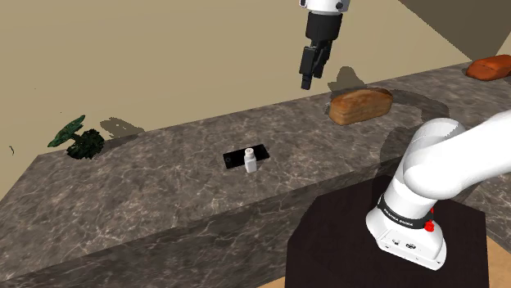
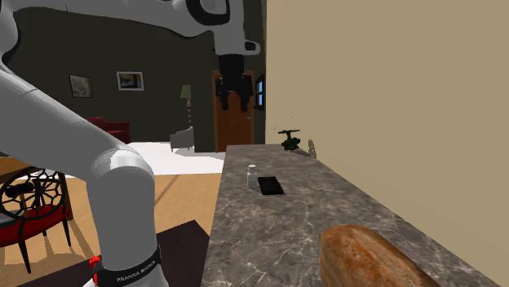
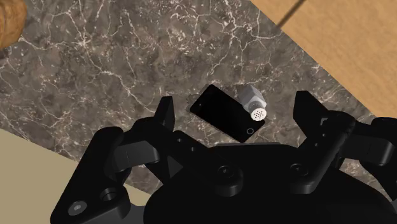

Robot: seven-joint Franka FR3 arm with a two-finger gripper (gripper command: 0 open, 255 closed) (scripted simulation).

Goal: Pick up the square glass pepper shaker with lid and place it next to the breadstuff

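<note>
**Entry: pepper shaker** (image 1: 250, 160). White, small, capped. Stands upright on dark veined counter (image 1: 147, 188), just beside flat black slab (image 1: 244, 155).

**Gripper** (image 1: 309, 80): high over counter, jaws spread wide, holding nothing.

**Key relation:** we place shaker well below the jaws, off toward shoulder view's left & away from bread loaf (image 1: 360, 105). Long axis vertical; wrist view has perforated cap facing up betw. the fingers. We judge a shift + straight descent is needed.

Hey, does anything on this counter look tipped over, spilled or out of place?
Nothing stands out. The shaker stands upright beside the black slab, the loaf lies flat on the counter, and nothing is spilled.
</note>
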